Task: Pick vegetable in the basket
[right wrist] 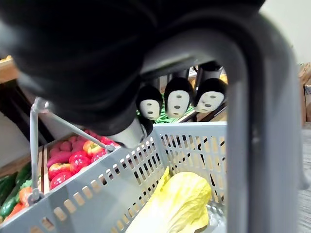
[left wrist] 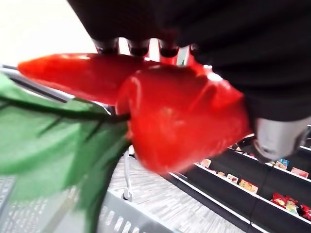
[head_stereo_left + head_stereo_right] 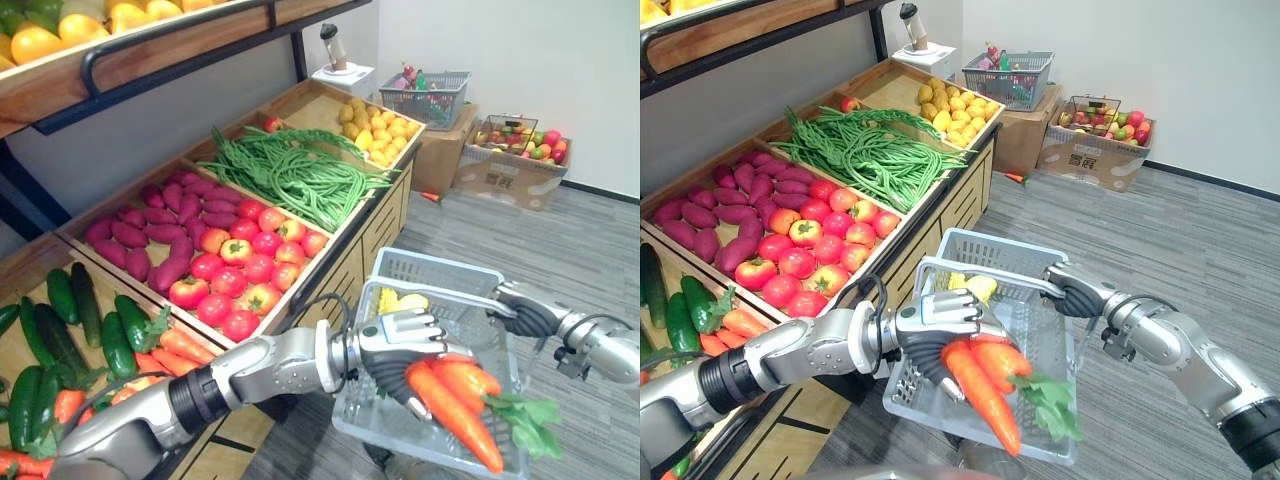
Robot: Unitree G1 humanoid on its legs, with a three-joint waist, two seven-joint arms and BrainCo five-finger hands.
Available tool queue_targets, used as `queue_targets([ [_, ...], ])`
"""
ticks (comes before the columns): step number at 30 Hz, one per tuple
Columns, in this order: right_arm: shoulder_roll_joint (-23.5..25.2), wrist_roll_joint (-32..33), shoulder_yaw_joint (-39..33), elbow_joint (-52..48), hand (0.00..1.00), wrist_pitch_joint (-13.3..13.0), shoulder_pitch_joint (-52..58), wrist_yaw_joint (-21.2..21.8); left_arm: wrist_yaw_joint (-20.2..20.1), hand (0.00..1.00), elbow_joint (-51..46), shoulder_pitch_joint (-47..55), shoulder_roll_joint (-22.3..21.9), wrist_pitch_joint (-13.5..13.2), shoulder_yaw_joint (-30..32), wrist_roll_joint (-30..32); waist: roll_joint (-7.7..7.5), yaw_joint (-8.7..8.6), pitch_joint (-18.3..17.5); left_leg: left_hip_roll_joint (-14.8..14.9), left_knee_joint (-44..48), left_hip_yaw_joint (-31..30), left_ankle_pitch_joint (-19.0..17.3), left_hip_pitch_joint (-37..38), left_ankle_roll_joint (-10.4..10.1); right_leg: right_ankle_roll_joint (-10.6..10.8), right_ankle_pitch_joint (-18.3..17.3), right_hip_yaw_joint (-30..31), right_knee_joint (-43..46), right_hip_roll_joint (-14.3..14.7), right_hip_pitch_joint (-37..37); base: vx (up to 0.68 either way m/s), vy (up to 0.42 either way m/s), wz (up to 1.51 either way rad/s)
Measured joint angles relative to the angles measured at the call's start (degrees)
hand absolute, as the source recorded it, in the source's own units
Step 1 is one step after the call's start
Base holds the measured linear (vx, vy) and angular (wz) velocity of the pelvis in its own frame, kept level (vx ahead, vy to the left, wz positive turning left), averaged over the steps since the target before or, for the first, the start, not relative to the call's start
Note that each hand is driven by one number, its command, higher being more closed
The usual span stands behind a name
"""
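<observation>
The grey basket (image 3: pixel 430 268) hangs over the floor (image 3: pixel 590 240) beside the stand (image 3: pixel 372 232). The right hand (image 3: pixel 525 312) carries it, its fingers (image 1: pixel 178 101) curled tight round the handle (image 1: pixel 262 145). One thing lies inside: a yellow leafy vegetable (image 1: pixel 177 204) at the end nearer the stand.

The left hand (image 3: pixel 400 335) reaches over the basket's near half with its fingers wrapped round two carrots (image 3: pixel 452 408), one long and one shorter. Their green leaves (image 3: pixel 525 418) trail past the rim away from the stand. The carrots are over the basket, still in the grip and not lying on its floor. I cannot tell whether they touch its wall.

The stand has four sloping bins in a row:
- The nearest holds cucumbers (image 3: pixel 75 320) and more carrots (image 3: pixel 180 345).
- The next holds purple sweet potatoes (image 3: pixel 150 225) on the wall side and tomatoes (image 3: pixel 245 270) on the aisle side, well over a dozen of each.
- The third holds a heap of green beans (image 3: pixel 300 175), with one tomato at its back corner.
- The farthest holds a pile of lemons (image 3: pixel 385 130).

A shelf (image 3: pixel 150 55) above the bins carries yellow and green fruit (image 3: pixel 60 30).

By the far wall stand two cardboard boxes (image 3: pixel 500 175). One has a second grey basket (image 3: pixel 428 97) on top, the other a wire basket (image 3: pixel 510 130) and mixed fruit. That makes three baskets in all.
</observation>
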Motion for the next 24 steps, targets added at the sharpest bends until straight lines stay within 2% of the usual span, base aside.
queue_targets([
  [4,-1.83,0.41,1.19,-2.22,1.0,0.07,0.02,0.94,-1.26,1.0,0.71,0.0,-0.87,0.02,-2.47,0.01,-0.14,-0.89,-0.08,-0.1,-0.01,0.04,-0.01,0.17,0.0,0.03,-0.02,0.09,0.0,-0.09,0.19,0.0,0.0,0.0],
  [8,-1.83,2.87,1.2,-6.06,1.0,0.09,-0.02,2.67,-3.38,1.0,8.01,0.0,-6.19,0.6,-3.62,0.1,-0.28,-1.96,-0.2,-0.08,0.0,0.06,-0.01,0.16,-0.01,0.03,-0.02,0.09,0.02,-0.06,0.15,0.01,-0.023,0.0],
  [11,-1.82,4.5,1.26,-8.1,1.0,0.08,-0.35,2.93,-4.43,1.0,11.59,0.0,-8.38,1.03,-3.75,0.27,-0.28,-2.36,-0.21,-0.07,0.02,0.1,-0.01,0.13,-0.01,0.02,-0.02,0.1,0.08,0.0,0.04,0.0,0.0,0.0],
  [18,-1.58,6.2,1.72,-9.27,1.0,0.14,-1.72,3.92,-4.74,1.0,20.15,0.01,-14.08,2.3,-4.56,1.28,-0.51,-2.58,-0.32,-0.09,0.05,0.13,-0.01,0.14,-0.01,0.03,-0.02,0.21,0.11,0.06,0.0,0.0,0.0,0.0],
  [24,-1.23,6.23,3.11,-9.26,1.0,0.73,-2.19,4.5,-4.55,1.0,29.57,0.07,-18.15,3.62,-4.41,6.73,-0.97,-2.6,-0.52,-0.14,0.05,0.15,-0.01,0.27,-0.01,0.03,-0.01,0.44,0.26,0.17,0.0,0.0,0.0,0.0],
])
